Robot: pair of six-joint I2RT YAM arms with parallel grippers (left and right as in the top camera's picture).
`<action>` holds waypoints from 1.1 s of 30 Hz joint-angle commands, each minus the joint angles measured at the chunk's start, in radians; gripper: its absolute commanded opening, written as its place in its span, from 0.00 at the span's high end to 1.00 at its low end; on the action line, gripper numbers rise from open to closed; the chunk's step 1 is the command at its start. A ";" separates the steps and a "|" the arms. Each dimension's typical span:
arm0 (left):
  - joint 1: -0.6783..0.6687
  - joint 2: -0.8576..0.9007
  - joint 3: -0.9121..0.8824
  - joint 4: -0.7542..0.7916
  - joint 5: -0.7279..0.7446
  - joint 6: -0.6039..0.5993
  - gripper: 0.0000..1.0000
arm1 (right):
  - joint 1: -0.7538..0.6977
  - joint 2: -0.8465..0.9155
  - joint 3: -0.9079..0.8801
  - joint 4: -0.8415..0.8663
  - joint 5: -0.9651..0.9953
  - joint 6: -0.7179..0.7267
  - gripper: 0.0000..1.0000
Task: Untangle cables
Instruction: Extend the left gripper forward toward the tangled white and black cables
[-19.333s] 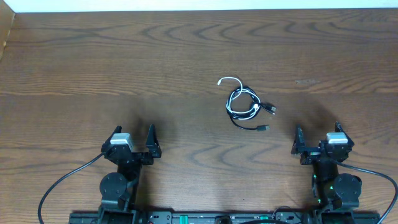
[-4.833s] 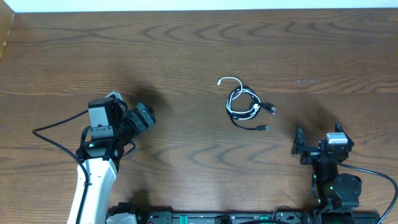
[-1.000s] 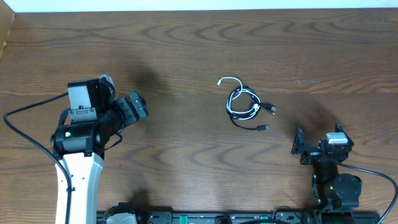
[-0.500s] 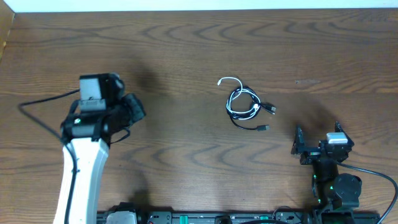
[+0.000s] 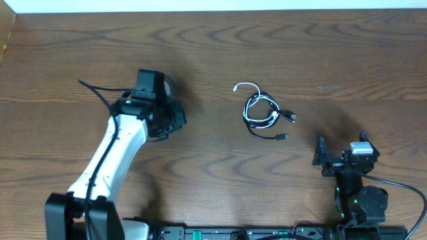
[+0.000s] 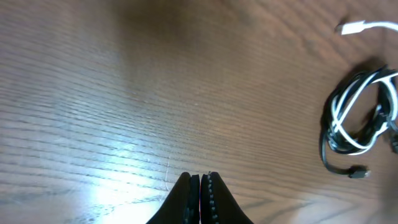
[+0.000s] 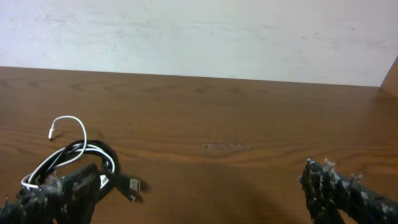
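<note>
The cables (image 5: 264, 111) lie in a small tangled coil on the table right of centre, black cords looped together with a white one whose plug end curls out toward the far left. In the left wrist view the cables (image 6: 360, 118) sit at the right edge. My left gripper (image 5: 179, 120) hovers well to the left of the coil, and its jaws (image 6: 200, 186) are shut with nothing between them. My right gripper (image 5: 341, 145) rests near the front right, open and empty (image 7: 199, 193). The cables (image 7: 81, 158) lie to the left of its left finger.
The wooden table (image 5: 213, 47) ends at a white strip along its far edge. A pale wall (image 7: 199, 31) stands behind it in the right wrist view. The left arm's white link (image 5: 110, 163) slants across the table's front left.
The left arm has swung right and forward toward the cables, and its jaws have gone from open to shut. The right arm and the cables have not moved.
</note>
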State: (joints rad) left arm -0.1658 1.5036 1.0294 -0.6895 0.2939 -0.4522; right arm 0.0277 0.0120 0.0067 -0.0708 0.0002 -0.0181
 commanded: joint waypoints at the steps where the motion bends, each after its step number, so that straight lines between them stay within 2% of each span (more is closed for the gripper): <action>1: -0.019 0.032 0.007 0.003 0.009 -0.018 0.88 | 0.006 -0.003 -0.001 -0.005 0.001 0.006 0.01; 9: -0.014 0.094 0.178 -0.190 0.008 0.010 0.86 | 0.006 -0.003 -0.001 -0.005 0.001 0.006 0.01; 16: -0.015 0.096 0.257 -0.214 0.006 0.013 0.86 | 0.006 -0.003 -0.001 -0.005 0.001 0.006 0.01; 22: -0.024 0.097 0.255 -0.135 -0.018 0.005 0.86 | 0.006 -0.003 -0.001 -0.005 0.001 0.006 0.01; 28: -0.090 0.103 0.244 -0.011 -0.021 -0.014 0.85 | 0.006 -0.003 -0.001 -0.005 0.001 0.006 0.01; 33: -0.160 0.142 0.244 0.089 -0.178 -0.074 0.84 | 0.006 -0.003 -0.001 -0.005 0.001 0.006 0.01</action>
State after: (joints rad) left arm -0.2974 1.6104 1.2720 -0.6209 0.2310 -0.4812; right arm 0.0277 0.0120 0.0067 -0.0708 -0.0002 -0.0181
